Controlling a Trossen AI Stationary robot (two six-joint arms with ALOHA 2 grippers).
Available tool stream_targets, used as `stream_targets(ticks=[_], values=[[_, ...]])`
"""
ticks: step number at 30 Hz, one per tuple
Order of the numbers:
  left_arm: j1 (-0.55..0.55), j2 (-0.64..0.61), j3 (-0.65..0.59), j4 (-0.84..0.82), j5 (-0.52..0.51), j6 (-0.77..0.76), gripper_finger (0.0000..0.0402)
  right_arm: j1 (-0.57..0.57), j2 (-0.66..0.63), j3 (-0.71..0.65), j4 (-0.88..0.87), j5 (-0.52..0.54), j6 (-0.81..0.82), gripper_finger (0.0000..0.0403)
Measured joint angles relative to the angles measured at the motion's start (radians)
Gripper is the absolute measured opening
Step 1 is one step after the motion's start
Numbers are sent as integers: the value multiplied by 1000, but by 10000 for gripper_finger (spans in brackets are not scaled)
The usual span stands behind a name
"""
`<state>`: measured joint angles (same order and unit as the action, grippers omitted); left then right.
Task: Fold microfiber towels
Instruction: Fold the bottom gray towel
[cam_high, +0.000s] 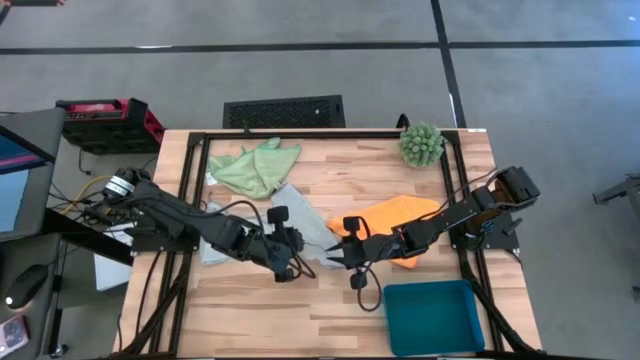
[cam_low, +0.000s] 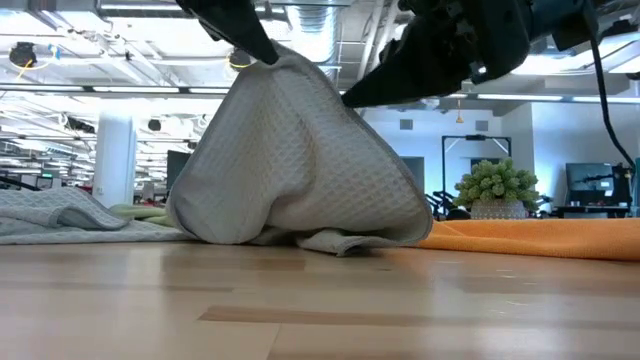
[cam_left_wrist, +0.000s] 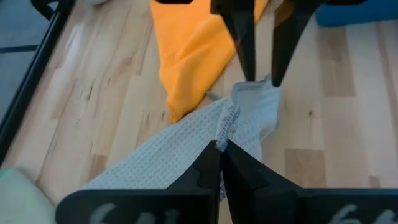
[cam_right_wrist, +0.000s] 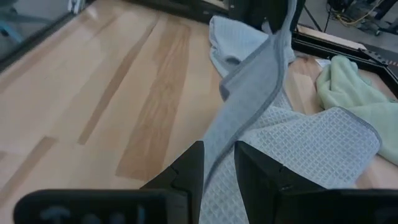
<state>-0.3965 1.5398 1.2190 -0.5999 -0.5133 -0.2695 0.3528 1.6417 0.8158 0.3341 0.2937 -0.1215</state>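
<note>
A pale blue-grey towel (cam_low: 300, 160) stands lifted like a tent near the table's middle, with my left gripper shut on its upper edge. My left gripper (cam_left_wrist: 221, 147) has the peak and my right gripper (cam_right_wrist: 217, 158) is part open, close beside it. An orange towel (cam_high: 400, 215) lies flat just to the right, partly under my right arm. A light green towel (cam_high: 255, 165) lies crumpled at the far left. A further pale cloth (cam_high: 212, 248) lies under my left arm. My left gripper pinches the towel's hemmed edge (cam_left_wrist: 225, 127) between its two fingers, coming slanting down from the table's left. That part is lifted highest (cam_low: 262, 55); the cloth hangs below it and its lower folds (cam_low: 320, 240) rest on the table. My right gripper has the same hemmed edge (cam_right_wrist: 225, 134) between its two part-open fingers, slanting down from the table's right. The hem runs as a narrow band from its fingers up to the other gripper. The cloth below (cam_right_wrist: 311, 143) drapes down onto the table.
A spiky green ball plant (cam_high: 421, 143) stands at the far right corner. A teal tray (cam_high: 432, 315) sits at the near right edge. Bare wood lies along the near side of the table (cam_high: 270, 320), and a black frame (cam_high: 300, 133) rims it.
</note>
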Motion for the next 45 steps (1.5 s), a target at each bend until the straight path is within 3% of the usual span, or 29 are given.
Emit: stream_targets(ticks=[17,45], values=[[-1,0,1,47,1,26,0,-48,0,0,-48,-4,88,113],[-1,0,173,-26,-19,139,0,-46,0,0,-99,-5,118,113]])
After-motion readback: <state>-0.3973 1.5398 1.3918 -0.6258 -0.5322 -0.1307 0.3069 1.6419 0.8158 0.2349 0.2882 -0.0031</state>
